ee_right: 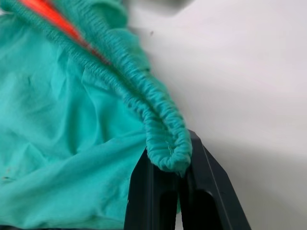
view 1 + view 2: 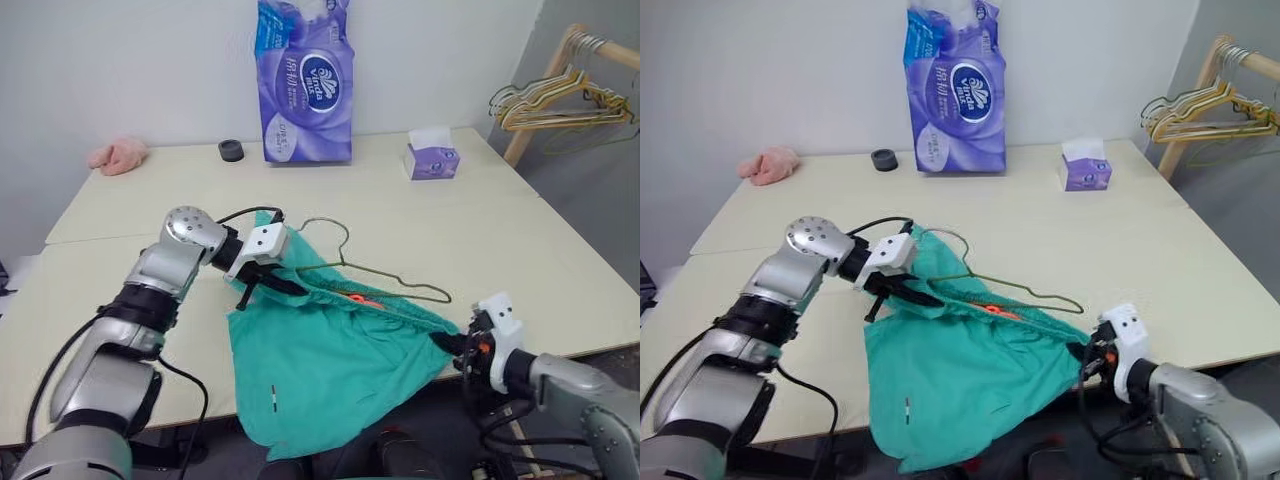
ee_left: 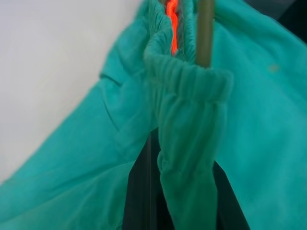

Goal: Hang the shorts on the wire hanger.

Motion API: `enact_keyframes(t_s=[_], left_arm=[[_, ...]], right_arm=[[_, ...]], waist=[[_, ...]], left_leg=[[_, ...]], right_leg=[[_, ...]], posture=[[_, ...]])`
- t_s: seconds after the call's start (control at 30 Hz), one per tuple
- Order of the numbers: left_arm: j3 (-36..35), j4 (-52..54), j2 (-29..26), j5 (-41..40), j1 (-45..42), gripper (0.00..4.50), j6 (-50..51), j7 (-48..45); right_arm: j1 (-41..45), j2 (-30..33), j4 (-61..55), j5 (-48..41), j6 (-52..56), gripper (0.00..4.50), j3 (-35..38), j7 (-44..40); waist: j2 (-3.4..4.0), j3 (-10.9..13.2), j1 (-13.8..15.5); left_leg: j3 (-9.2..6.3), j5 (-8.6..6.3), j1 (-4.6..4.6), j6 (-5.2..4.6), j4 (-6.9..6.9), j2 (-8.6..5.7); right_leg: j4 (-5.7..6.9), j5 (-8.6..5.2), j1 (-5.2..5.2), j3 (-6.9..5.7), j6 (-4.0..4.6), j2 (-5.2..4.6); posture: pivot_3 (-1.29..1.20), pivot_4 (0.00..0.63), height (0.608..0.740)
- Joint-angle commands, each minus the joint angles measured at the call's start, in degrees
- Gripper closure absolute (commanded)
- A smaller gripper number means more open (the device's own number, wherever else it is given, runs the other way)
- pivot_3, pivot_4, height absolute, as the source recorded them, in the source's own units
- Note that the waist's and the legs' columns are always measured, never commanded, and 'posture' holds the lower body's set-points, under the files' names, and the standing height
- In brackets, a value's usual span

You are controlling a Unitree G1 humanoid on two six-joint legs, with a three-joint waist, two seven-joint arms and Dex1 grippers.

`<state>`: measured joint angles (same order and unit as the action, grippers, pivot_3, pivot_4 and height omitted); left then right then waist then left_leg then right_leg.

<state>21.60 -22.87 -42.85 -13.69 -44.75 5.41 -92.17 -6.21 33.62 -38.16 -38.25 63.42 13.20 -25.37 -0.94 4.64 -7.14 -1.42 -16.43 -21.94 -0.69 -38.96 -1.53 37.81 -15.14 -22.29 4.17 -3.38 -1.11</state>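
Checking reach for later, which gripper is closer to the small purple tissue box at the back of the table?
Right. The right gripper grips the shorts at the near table edge, on the tissue box side. The left gripper sits farther across.

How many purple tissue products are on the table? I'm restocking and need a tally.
2: a tall purple tissue pack standing at the table's far edge against the wall, and a small purple tissue box to its right, nearer the far right corner. Others could be hidden behind the pack.
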Motion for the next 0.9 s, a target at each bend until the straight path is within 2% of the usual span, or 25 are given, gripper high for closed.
enact_keyframes(t_s=[0.03,0.1,0.33,0.9], left_arm=[[2.41,4.36,-4.24,-5.63,-0.81,4.50,3.46,-0.33],[2.84,4.46,-4.66,-7.03,-1.20,4.50,5.02,-0.33],[3.44,1.17,-3.53,-1.45,-1.19,4.50,0.61,-0.33],[2.62,-2.66,-1.42,2.40,-1.90,4.50,-1.55,-0.32]], right_arm=[[1.23,3.44,2.06,-1.96,0.65,4.48,5.16,-2.30],[1.14,4.53,2.53,-2.33,0.51,4.48,5.04,-2.89],[0.57,5.84,-0.17,-5.10,1.48,4.48,4.13,-3.48],[-1.17,12.38,-5.39,-10.95,1.44,4.48,6.85,-5.76]], waist=[[0.00,0.00,-0.04],[0.00,0.00,0.11],[0.00,0.01,0.08],[-0.07,0.08,-0.04]], left_leg=[[-0.02,0.00,0.00,0.00,0.00,0.00],[-0.06,0.00,0.02,0.00,0.00,0.00],[0.02,0.01,0.02,-0.01,-0.01,0.00],[0.06,0.00,0.00,-0.01,-0.01,0.00]], right_leg=[[0.00,0.00,0.00,-0.02,0.00,0.00],[-0.01,-0.01,0.05,-0.05,-0.02,0.00],[0.00,-0.03,0.03,-0.04,-0.02,0.06],[-0.06,-0.04,0.02,-0.04,-0.03,0.06]], posture=[[-0.20,0.067,0.740],[-0.20,0.068,0.740],[-0.20,0.072,0.740],[-0.22,0.079,0.740]])
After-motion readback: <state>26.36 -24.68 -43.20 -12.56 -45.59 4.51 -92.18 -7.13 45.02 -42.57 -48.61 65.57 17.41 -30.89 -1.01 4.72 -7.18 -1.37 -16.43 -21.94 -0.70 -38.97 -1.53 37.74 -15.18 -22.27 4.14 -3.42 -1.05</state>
